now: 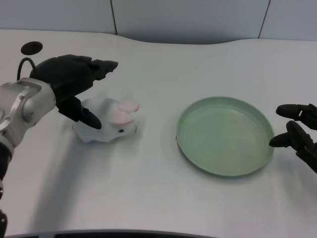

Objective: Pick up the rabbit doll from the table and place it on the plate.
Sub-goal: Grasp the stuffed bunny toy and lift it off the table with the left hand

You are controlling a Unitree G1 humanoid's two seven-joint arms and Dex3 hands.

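A white rabbit doll [111,123] with pink ears lies on the white table, left of centre. My left hand [74,84] hovers over its left side, fingers spread apart, thumb tip down beside the doll's body and the other fingers reaching out above it. Nothing is held in the hand. The green plate [188,144] sits to the right of the doll, with nothing on it.
My right hand [299,131] rests at the right edge, just beside the plate's rim. A black round hole [31,48] sits at the table's far left. A grey wall runs behind the table's back edge.
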